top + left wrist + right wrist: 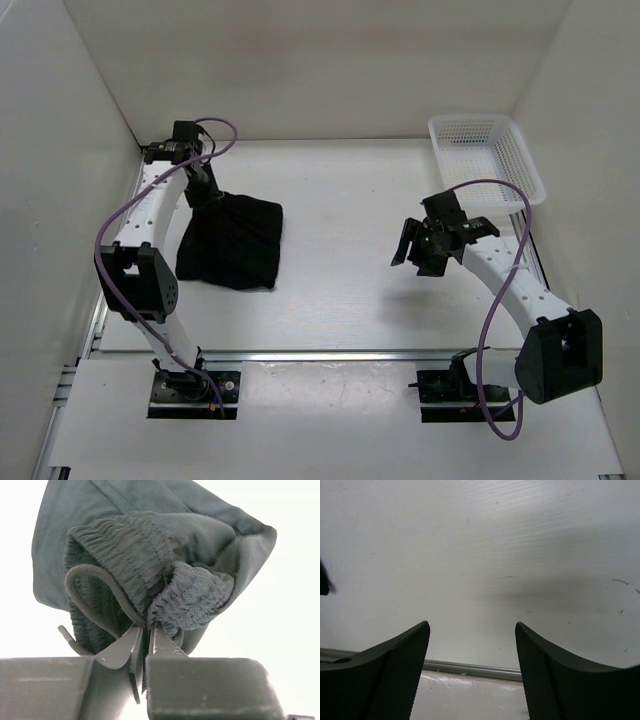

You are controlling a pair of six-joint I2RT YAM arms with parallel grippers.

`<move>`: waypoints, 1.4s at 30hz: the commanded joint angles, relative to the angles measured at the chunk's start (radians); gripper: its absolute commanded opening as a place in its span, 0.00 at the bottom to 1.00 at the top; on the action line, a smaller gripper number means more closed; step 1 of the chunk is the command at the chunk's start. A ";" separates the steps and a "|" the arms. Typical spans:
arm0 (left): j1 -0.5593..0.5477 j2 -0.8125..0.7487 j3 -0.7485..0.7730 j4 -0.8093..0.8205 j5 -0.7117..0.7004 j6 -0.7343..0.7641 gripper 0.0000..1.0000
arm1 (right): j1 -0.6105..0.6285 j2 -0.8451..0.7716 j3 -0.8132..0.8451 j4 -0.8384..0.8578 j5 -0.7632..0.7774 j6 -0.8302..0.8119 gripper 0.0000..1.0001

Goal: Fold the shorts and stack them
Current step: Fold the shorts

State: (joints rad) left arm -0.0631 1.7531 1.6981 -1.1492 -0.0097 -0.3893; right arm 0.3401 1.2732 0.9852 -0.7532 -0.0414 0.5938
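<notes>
The black shorts (233, 242) hang bunched at the left of the table, their lower part resting on the white surface. My left gripper (207, 193) is shut on their top edge. In the left wrist view the left gripper (148, 629) pinches the ribbed waistband of the shorts (150, 565), with a cord-like loop (82, 592) curving at the left. My right gripper (412, 246) is open and empty above the table's right middle, well away from the shorts. In the right wrist view the right gripper (472, 630) has wide-apart fingers (540, 665) over bare table.
A white mesh basket (488, 157) stands at the back right corner. White walls enclose the table on three sides. A metal rail (320, 354) runs along the table's near edge, also in the right wrist view (470, 669).
</notes>
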 commanded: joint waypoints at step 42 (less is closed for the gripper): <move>0.278 -0.136 0.000 -0.076 0.046 -0.008 1.00 | 0.573 1.290 1.218 0.256 -0.310 0.153 0.50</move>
State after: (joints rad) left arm 0.2138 1.6566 1.6722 -1.2083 0.0101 -0.3939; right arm 0.9085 2.5317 2.1780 -0.4564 -0.3786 0.6838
